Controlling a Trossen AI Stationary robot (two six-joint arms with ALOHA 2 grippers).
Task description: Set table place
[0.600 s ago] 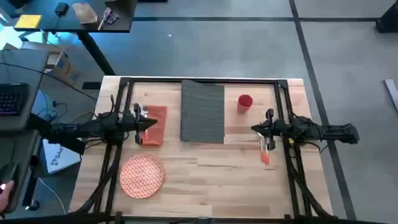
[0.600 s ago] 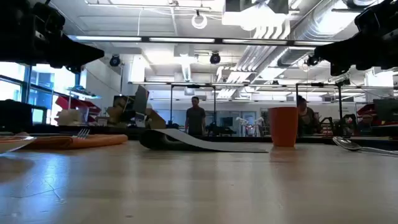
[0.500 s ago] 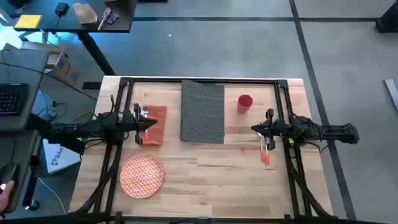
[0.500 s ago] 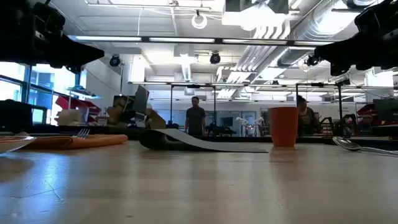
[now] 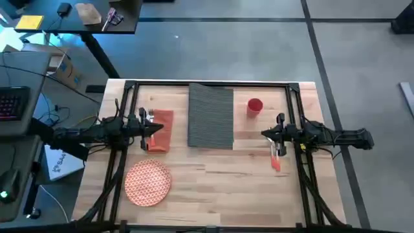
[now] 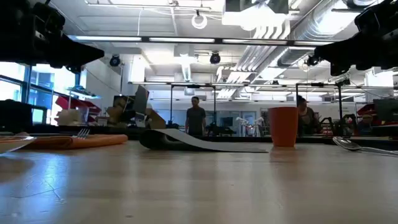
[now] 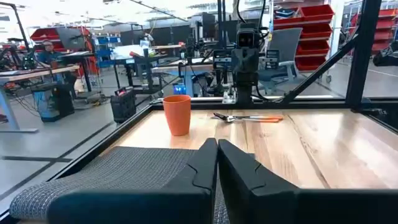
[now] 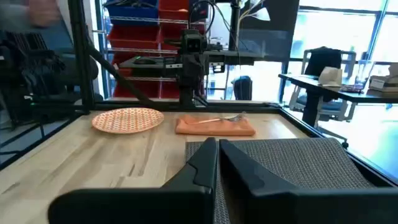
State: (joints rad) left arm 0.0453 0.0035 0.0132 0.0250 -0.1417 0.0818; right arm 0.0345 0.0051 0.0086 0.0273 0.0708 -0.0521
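On the wooden table [image 5: 213,188], the dark grey placemat [image 5: 210,116] lies at the far middle, one edge curled up in the low view [image 6: 155,138]. The red cup [image 5: 255,107] stands right of it. An orange napkin [image 5: 162,131] with a fork [image 8: 227,118] on it lies left of the mat. The patterned plate [image 5: 147,182] rests near the front left. Orange-handled cutlery [image 5: 276,158] lies at the right. My left gripper [image 5: 162,129] hangs shut above the napkin. My right gripper [image 5: 263,134] hangs shut above the cutlery's far end.
Black rail frame [image 5: 207,84] runs around the table top. Bare wood lies between the plate and the cutlery at the front. A dark desk with a keyboard [image 5: 13,103] stands off the table's left side. People stand far off in the room [image 6: 196,118].
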